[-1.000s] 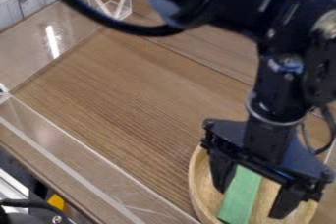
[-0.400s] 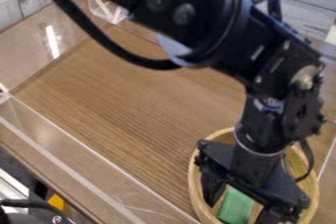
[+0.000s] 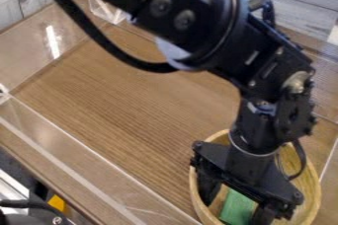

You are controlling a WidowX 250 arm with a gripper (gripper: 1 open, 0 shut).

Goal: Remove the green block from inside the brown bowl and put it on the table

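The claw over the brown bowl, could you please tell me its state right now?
Claw: open, straddling the green block in the bowl, not gripping it.

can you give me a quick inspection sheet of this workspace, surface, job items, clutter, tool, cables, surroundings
surface: brown wood-grain table, bare apart from the bowl.
job's things: green block lies inside the brown bowl at the lower right; only part of each shows under the arm.
clutter: nothing seen.
grippers: tool points down into the bowl, jaws open, astride the block; contact cannot be told.
cables: black cables loop from the arm at the top left; another runs beside the wrist.
surroundings: clear acrylic walls edge the table; pale planks behind.
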